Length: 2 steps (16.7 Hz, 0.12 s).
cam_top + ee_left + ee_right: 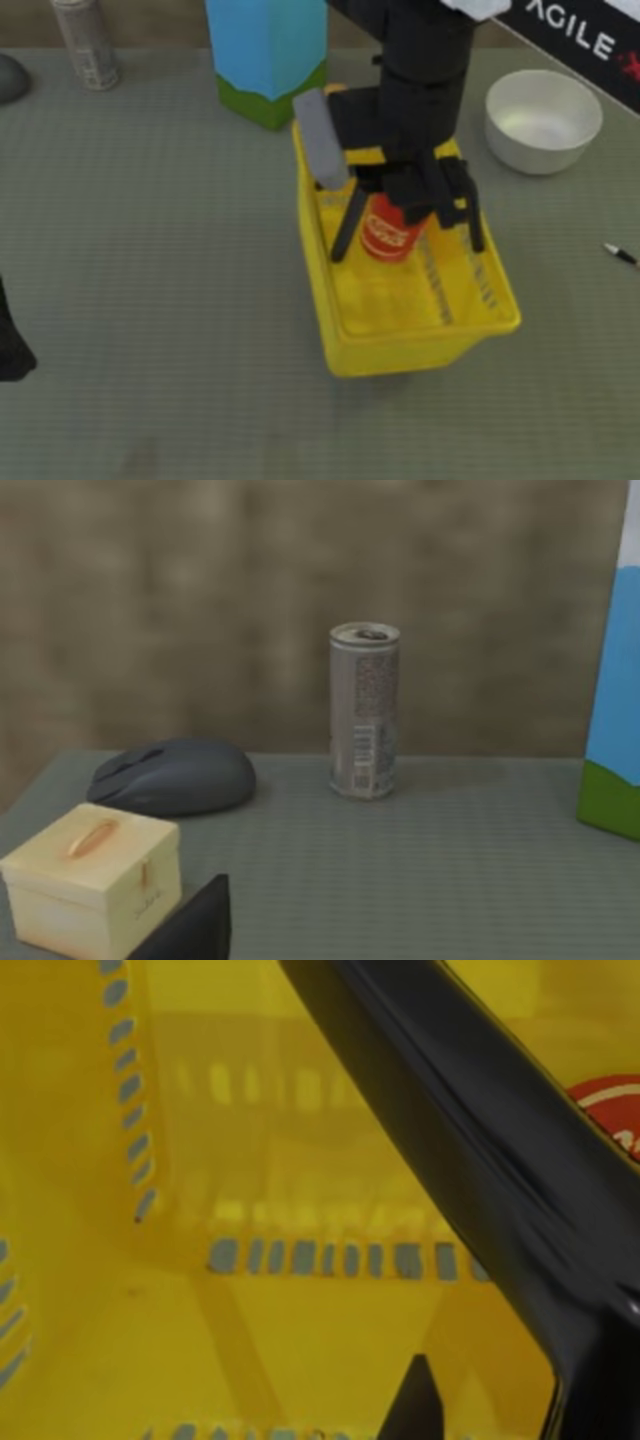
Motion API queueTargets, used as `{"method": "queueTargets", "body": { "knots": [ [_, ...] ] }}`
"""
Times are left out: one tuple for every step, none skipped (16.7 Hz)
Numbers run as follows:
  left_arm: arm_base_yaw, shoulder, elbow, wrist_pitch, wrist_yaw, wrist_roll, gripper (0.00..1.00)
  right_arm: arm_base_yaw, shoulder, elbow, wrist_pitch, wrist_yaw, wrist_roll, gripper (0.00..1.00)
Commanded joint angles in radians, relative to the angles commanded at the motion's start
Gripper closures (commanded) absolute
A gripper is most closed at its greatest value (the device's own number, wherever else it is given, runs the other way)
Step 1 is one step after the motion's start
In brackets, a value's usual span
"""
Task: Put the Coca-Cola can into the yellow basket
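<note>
Inside the yellow basket [340,300], toward its twelve o'clock end, the right claw [400,215] is open around the Coca-Cola can [388,234].

Simulated lab tabletop [150,300] strewn with test props

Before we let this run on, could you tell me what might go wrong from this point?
The right end effector is down inside the yellow basket with the Coca-Cola can beneath it. Risks:
1. The grey handle stands close beside the arm; lifting out could snag it and drag the basket.
2. The can looks tilted, so it may topple if bumped.
The left arm is parked at the table's left edge.
</note>
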Motion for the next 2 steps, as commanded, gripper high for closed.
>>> {"method": "queueTargets", "body": {
  "knots": [
    [0.000, 0.000, 0.000, 0.000, 0.000, 0.000, 0.00, -0.003, -0.003, 0.013, -0.013, 0.000, -0.002, 1.00],
    [0.000, 0.000, 0.000, 0.000, 0.000, 0.000, 0.00, -0.004, -0.004, 0.016, -0.016, 0.000, -0.002, 1.00]
  ]
}}
